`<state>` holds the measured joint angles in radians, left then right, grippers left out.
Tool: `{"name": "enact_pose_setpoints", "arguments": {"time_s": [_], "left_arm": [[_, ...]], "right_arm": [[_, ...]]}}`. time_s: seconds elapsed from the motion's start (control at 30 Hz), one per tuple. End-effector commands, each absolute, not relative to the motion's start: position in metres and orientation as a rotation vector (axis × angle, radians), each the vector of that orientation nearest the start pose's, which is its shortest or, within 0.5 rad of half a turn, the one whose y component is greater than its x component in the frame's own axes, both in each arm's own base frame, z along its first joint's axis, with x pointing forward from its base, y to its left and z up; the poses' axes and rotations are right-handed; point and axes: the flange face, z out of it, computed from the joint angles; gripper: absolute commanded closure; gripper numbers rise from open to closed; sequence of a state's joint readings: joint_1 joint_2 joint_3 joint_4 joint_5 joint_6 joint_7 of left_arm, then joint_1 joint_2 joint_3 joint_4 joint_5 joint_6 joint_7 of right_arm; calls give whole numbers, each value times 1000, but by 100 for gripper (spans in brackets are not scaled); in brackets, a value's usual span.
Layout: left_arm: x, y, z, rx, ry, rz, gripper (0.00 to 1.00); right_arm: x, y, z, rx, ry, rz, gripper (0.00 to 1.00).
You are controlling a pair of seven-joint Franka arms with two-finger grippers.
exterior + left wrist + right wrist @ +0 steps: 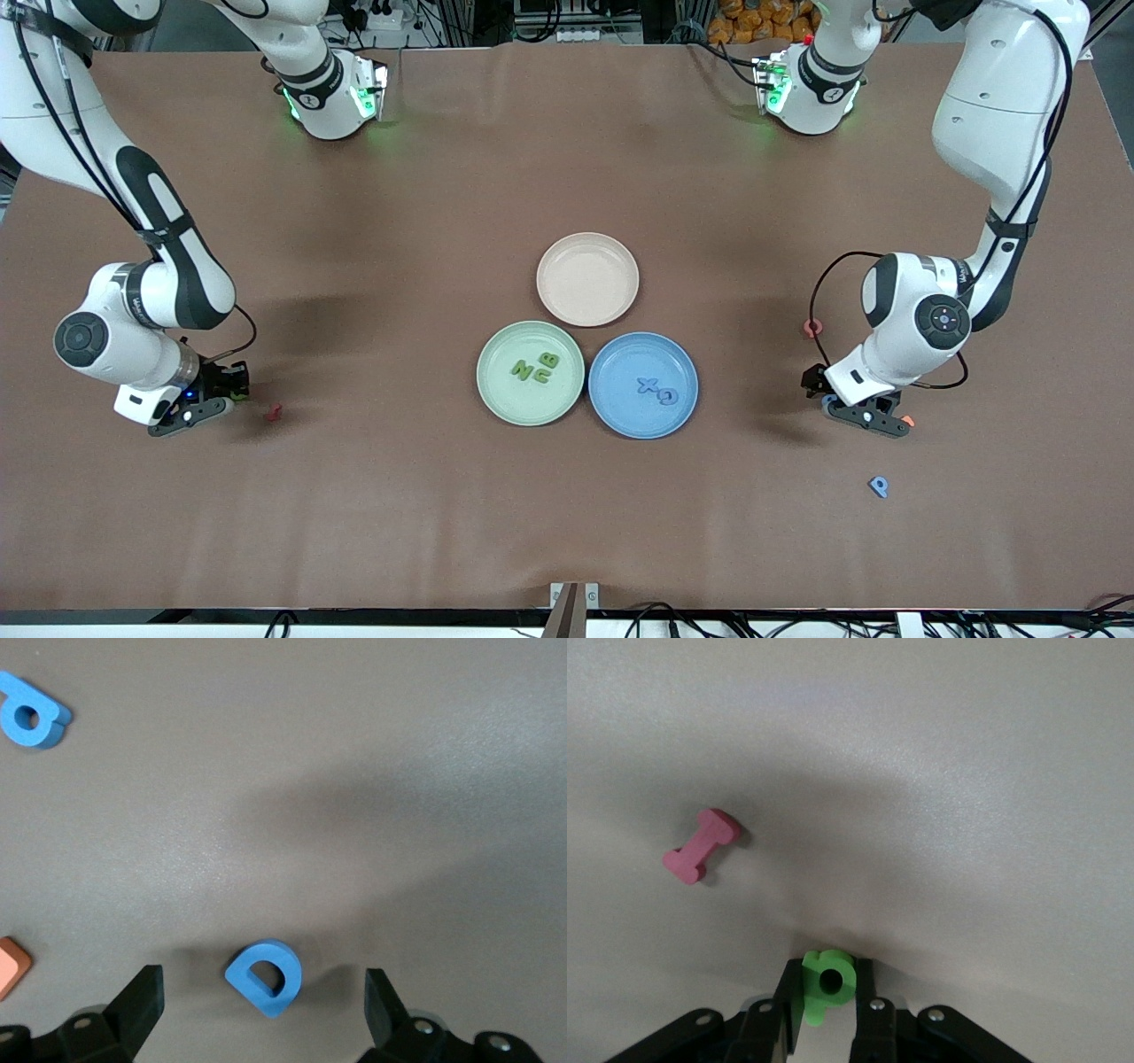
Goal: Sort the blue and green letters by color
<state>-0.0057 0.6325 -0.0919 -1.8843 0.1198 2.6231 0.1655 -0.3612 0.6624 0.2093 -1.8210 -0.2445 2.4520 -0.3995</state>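
While the right gripper (829, 1014) clamps a green P (827, 981) low at the right arm's end of the table, the left gripper (263, 1005) hangs wide open astride a blue D (264, 977).

Green plate (496, 390) carries three green letters (535, 368), and the blue plate (620, 416) touching it carries a blue X (649, 385) and blue G (666, 396)! Above them in the front view the pink plate (587, 278) sits bare. A blue P (878, 486) lies on the table (399, 221), nearer the front camera than the left gripper. A dark red letter (700, 846) rests near the right gripper.
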Motion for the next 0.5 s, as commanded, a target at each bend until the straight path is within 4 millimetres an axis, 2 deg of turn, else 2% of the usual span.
{"name": "enact_pose_setpoints", "arguments": {"time_s": [0.0, 0.1, 0.23, 0.37, 0.47], "left_arm": [[641, -61, 182, -3068, 555, -186, 0], [643, -61, 183, -3069, 556, -164, 0], [645, -60, 184, -3072, 553, -112, 0], [649, -58, 187, -3074, 542, -121, 0], [651, -59, 184, -3075, 543, -122, 0]], "right_arm": [[643, -103, 185, -3133, -577, 24, 100], [646, -94, 202, -3150, -513, -4, 100], [648, -69, 223, -3155, -414, 63, 100], [653, -23, 251, -3135, -274, 89, 100], [654, 8, 262, -3107, -164, 109, 100]]}}
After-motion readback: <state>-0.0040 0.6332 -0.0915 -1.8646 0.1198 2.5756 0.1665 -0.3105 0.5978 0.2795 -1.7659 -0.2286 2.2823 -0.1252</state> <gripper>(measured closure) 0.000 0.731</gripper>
